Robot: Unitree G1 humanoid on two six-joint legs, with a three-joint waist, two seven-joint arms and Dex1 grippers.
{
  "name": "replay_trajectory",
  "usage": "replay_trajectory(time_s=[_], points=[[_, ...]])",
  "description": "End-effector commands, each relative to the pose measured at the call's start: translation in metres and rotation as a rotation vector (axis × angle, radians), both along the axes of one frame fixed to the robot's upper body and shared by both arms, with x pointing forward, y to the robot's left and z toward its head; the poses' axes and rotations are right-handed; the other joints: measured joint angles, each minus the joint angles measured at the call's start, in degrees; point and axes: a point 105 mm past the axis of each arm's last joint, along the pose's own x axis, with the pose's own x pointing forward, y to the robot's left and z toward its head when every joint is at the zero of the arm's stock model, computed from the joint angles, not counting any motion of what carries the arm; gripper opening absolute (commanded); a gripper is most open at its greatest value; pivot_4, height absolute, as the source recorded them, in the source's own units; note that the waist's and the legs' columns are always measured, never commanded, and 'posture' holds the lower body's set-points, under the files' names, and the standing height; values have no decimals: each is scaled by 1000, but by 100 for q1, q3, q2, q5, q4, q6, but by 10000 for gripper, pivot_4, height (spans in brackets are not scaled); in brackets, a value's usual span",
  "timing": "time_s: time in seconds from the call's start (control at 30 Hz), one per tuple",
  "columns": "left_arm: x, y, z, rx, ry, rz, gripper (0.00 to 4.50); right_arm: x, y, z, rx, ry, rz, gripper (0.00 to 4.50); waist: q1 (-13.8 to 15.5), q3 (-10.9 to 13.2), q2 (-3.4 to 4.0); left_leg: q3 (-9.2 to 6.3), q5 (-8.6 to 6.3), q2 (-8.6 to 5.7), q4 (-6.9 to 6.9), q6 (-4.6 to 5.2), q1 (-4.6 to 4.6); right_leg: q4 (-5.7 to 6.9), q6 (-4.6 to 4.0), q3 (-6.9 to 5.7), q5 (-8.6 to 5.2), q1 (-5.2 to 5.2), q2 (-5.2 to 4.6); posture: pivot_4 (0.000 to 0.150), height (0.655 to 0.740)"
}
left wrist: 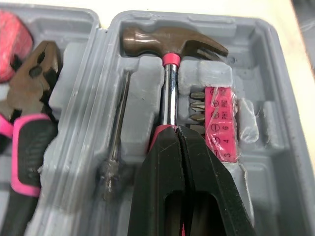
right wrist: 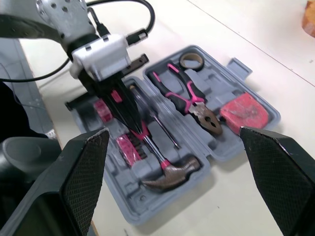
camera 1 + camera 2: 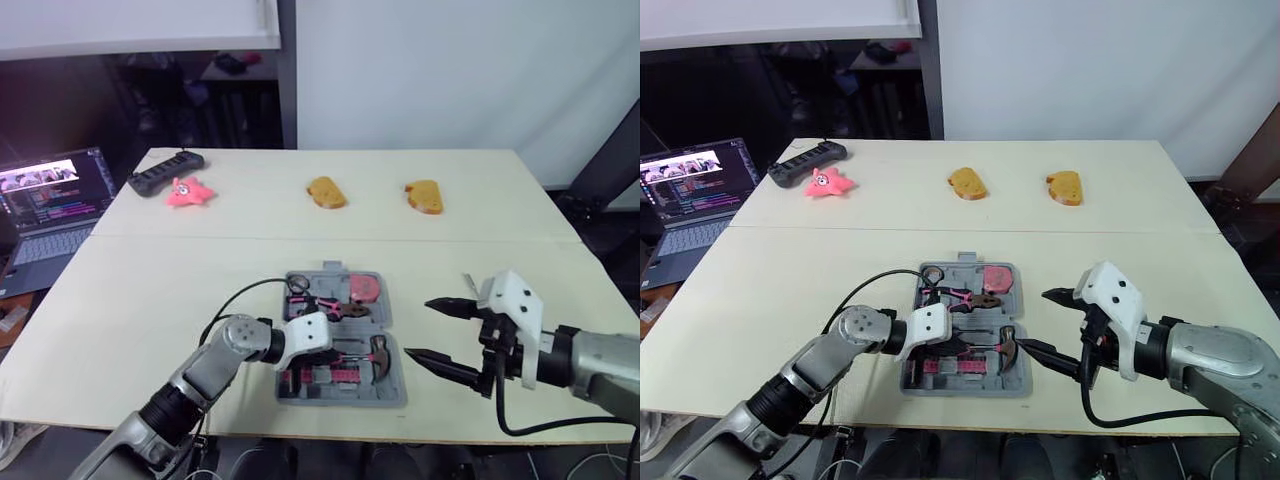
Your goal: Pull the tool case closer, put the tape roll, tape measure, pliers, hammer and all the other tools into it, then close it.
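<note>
The grey tool case [image 3: 396,392] lies open near the table's front edge. Its far half holds the black tape roll [image 3: 297,283], the pink-handled pliers [image 3: 335,308] and the red tape measure [image 3: 362,288]. The hammer [image 1: 172,44] lies in its slot in the near half, beside a thin screwdriver [image 1: 118,142] and a pink bit holder [image 1: 221,123]. My left gripper [image 1: 174,132] is over that near half, shut just above the hammer's pink handle. My right gripper [image 3: 420,328] hovers open just right of the case, holding nothing.
At the back of the table lie two orange-yellow objects [image 3: 326,192] [image 3: 424,196], a pink toy [image 3: 188,192] and a black controller [image 3: 165,173]. A laptop [image 3: 45,205] stands off the table's left side. The table's front edge runs just below the case.
</note>
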Motion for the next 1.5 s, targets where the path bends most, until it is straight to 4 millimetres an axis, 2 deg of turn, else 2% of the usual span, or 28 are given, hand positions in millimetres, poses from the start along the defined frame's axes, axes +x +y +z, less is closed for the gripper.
replay_trajectory(time_s=[0.03, 0.13, 0.2, 0.33, 0.43, 0.5, 0.53, 0.63, 0.67, 0.77, 0.8, 0.87, 1.07, 1.23, 1.33, 1.5], points=[[2, 27, 40, -101, -25, 2, 432, 5, -6, 3, -24, -46, -21, 45000, -24, 20, -9, 3, 0, 0, -11, 0, 0, 0, -2, 3, -1, -7, 0, 1500, 7400], [-4, 45, 89, -264, -104, -17, 432, 6, -13, -4, -48, -40, -41, 45000, 23, 54, -5, 4, 11, 0, -44, -17, -5, 2, -8, 9, -1, -29, -3, 1500, 7400], [-8, 68, 109, -289, -166, -8, 432, 7, -20, -6, -51, -51, -75, 45000, 43, 59, -3, 0, 11, -3, -46, -18, -11, -1, -7, 6, -2, -30, -8, 1500, 7400], [-13, 121, 124, -253, -146, 116, 432, 6, -42, -10, -68, -67, -169, 45000, 7, 72, 3, 4, 10, -2, -61, -18, -11, -10, -9, 8, -2, -35, -8, 1500, 7400], [-20, 164, 116, -165, -104, 218, 432, 0, -63, -12, -65, -69, -251, 45000, 14, 84, 9, 13, 10, -2, -62, -17, -9, -10, -11, 10, -4, -35, -8, 1500, 7400], [-23, 203, 104, -79, -55, 342, 5591, -9, -84, -17, -77, -48, -328, 45000, 16, 87, 10, 14, 10, 0, -62, -17, -6, -10, -29, 10, -14, -33, -6, 1500, 7400], [-22, 216, 102, -67, -55, 391, 9295, -14, -93, -20, -77, -35, -361, 45000, 20, 91, 8, 16, 10, 1, -62, -17, -3, -10, -32, 10, -16, -30, -6, 1500, 7400], [-24, 254, 89, -2, -71, 522, 24249, -31, -125, -24, -97, -14, -473, 45000, 43, 97, 2, 15, 10, 1, -60, -18, -4, -16, -33, 9, -25, -24, -8, 1500, 7400], [-25, 262, 86, 4, -67, 552, 28458, -35, -133, -25, -103, -16, -502, 45000, 31, 98, 2, 14, 10, 1, -61, -19, -4, -23, -36, 10, -26, -23, -9, 1500, 7400], [-27, 278, 78, 38, -77, 599, 44393, -40, -138, -23, -91, -35, -505, 45000, 11, 108, -2, 14, 9, 3, -67, -20, -4, -31, -37, 13, -26, -25, -10, 1500, 7400], [-28, 283, 76, 53, -83, 604, 44393, -39, -138, -22, -99, -38, -504, 45000, 0, 110, -2, 15, 9, 6, -68, -20, -4, -31, -38, 14, -25, -26, -10, 1500, 7400], [-26, 286, 76, 34, -88, 616, 44393, -38, -139, -23, -119, -41, -512, 45000, -9, 111, -1, 19, 8, 10, -71, -21, -4, -31, -42, 16, -22, -32, -9, 1500, 7400], [-21, 274, 77, 5, -98, 576, 44393, -37, -141, -25, -146, -28, -513, 45000, 22, 113, 2, 19, 8, 9, -73, -21, -10, -46, -41, 15, -21, -31, -12, 1500, 7400], [-18, 259, 72, -16, -86, 533, 44393, -32, -131, -25, -142, -29, -500, 45000, 17, 114, 3, 19, 8, 8, -73, -21, -14, -53, -42, 15, -20, -31, -13, 1500, 7400], [-18, 232, 67, -41, -76, 448, 44393, -19, -114, -30, -153, -14, -507, 45000, 2, 113, 3, 18, 8, 9, -73, -21, -13, -53, -44, 15, -19, -31, -12, 1500, 7400], [-28, 161, 61, -111, -42, 264, 44393, 26, -117, -44, -142, 7, -781, 45000, -6, 115, 2, 21, 9, 8, -69, -21, -15, -56, -51, 21, -13, -34, -12, 1500, 7400]])
